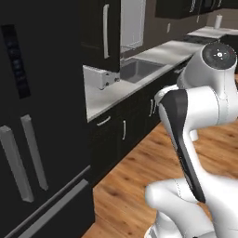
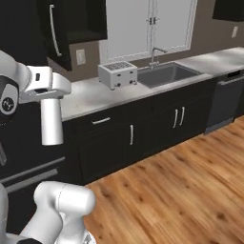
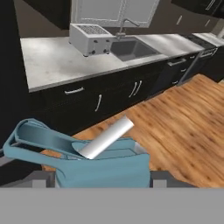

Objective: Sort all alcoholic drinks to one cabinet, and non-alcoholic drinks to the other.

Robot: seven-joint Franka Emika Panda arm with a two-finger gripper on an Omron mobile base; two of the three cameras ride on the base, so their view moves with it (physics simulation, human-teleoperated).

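A: The long pale grey worktop (image 2: 90,97) across the middle of the right base view looks like mottled stone, matt, with only a faint sheen.

B: And the boxy silver toaster (image 2: 117,75) on it reads as brushed metal, as does the grey sunken sink basin (image 2: 167,74) beside it.

A: The near-black lower cupboard fronts (image 2: 114,138) are smooth and flat, satin rather than glossy, with slim silver metal handles.

B: The plank floor (image 2: 181,195), lower right, is warm orange-brown wood, visibly grained and lightly polished.

A: In the hand view, lower left, the white cylindrical flask (image 3: 106,137) looks smooth and matt; the larger light-blue object under it looks like plastic.
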